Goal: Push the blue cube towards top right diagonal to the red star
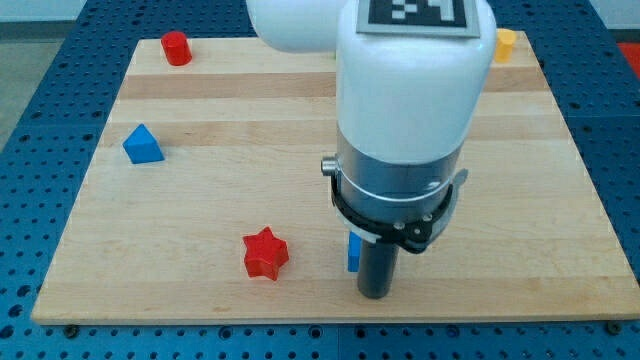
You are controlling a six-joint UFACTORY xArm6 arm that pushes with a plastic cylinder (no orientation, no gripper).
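Note:
The red star (pixel 265 253) lies near the view's bottom edge of the wooden board (pixel 250 130), left of centre. The blue cube (pixel 353 251) shows only as a thin sliver to the right of the star; the arm hides most of it. My tip (pixel 375 293) rests on the board just right of and slightly below the blue cube, touching or almost touching it. The rod hangs from the large white and grey arm body (pixel 405 110) that fills the middle of the view.
A blue triangular block (pixel 142 145) sits at the view's left. A red cylinder (pixel 177 48) stands at the top left corner. A yellow block (pixel 505 44) peeks out at the top right, partly hidden by the arm.

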